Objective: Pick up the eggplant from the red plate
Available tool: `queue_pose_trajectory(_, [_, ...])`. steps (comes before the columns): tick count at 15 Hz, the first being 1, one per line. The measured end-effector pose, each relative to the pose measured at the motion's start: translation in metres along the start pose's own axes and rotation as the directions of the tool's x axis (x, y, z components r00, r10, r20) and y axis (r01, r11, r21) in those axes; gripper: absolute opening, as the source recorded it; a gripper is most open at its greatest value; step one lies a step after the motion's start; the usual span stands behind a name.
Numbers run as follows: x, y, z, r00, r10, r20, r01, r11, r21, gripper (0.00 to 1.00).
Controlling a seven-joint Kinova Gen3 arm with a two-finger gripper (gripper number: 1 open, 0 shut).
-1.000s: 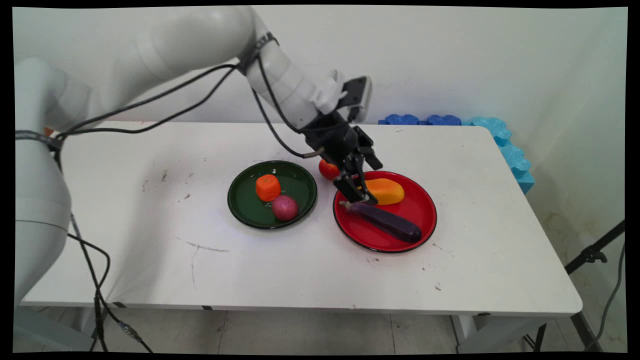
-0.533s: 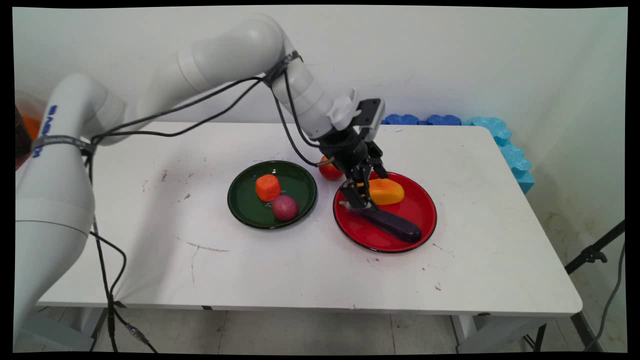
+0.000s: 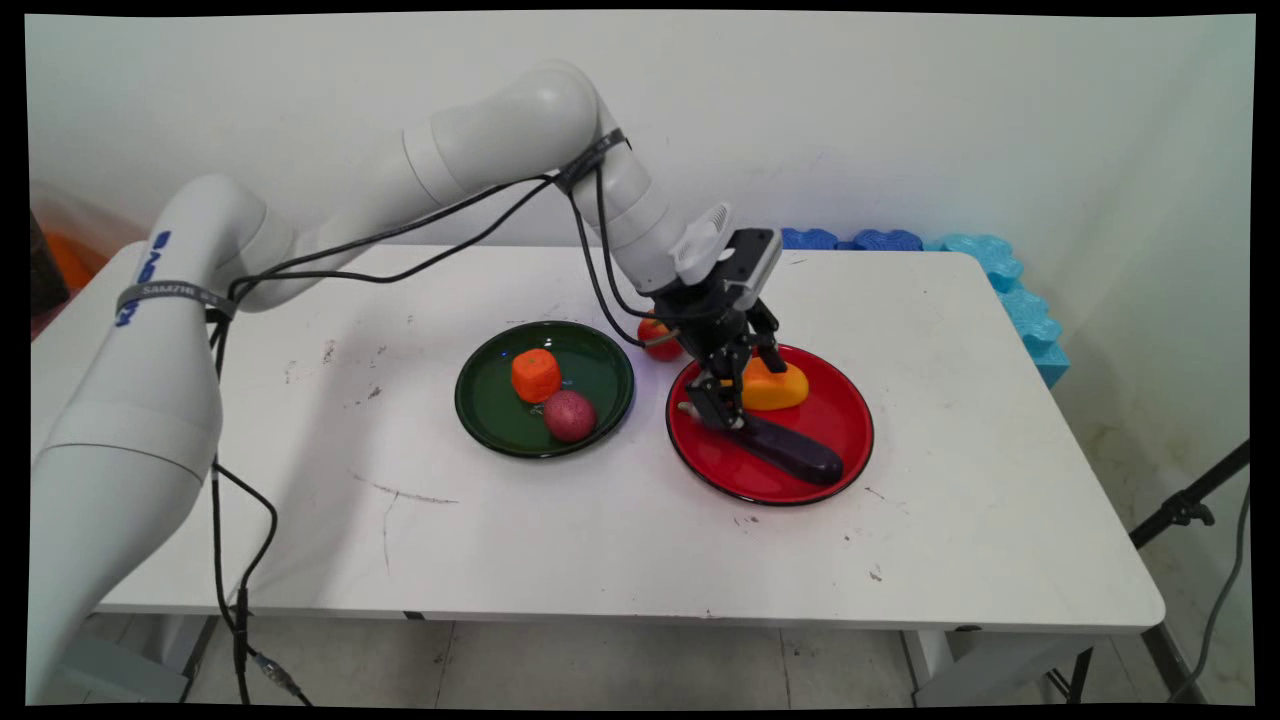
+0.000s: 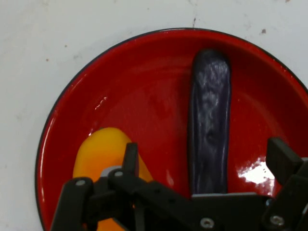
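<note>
— Two plates on table (image 3: 620, 540): green (image 3: 490, 420) with orange piece (image 3: 536, 374) and pink ball (image 3: 569, 415); red (image 3: 845, 440) with eggplant (image 4: 210, 125) and mango (image 4: 98, 151).
— And claw (image 4: 204, 159)?
— Spread wide, low over red plate, straddling eggplant's stem end, one finger (image 4: 130, 159) beside mango.
— Anything else?
— Red fruit (image 3: 655, 340) on table behind arm.

White table (image 3: 600, 540). Round red plate (image 3: 848, 415): long dark purple eggplant (image 3: 800, 458) beside yellow-orange rounded fruit (image 3: 785, 390). Round dark green plate (image 3: 490, 420), left of red: orange chunk (image 3: 536, 374), pinkish-red ball (image 3: 569, 415), nearly touching. Small red tomato (image 3: 655, 342) on table behind plates. Blue foam blocks (image 3: 1000, 270) at far right edge.
</note>
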Motion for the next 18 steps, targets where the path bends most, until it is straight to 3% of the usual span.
queue_pose_trajectory(15, [-0.008,0.000,0.032,0.996,0.090,0.002,-0.090,0.995,-0.040,1.00])
queue_pose_trajectory(16, [-0.008,0.000,0.033,0.996,0.093,0.000,-0.093,0.995,-0.041,0.00])
queue_pose_trajectory(18, [-0.009,0.003,0.035,0.994,0.106,0.004,-0.105,0.993,-0.049,0.00])
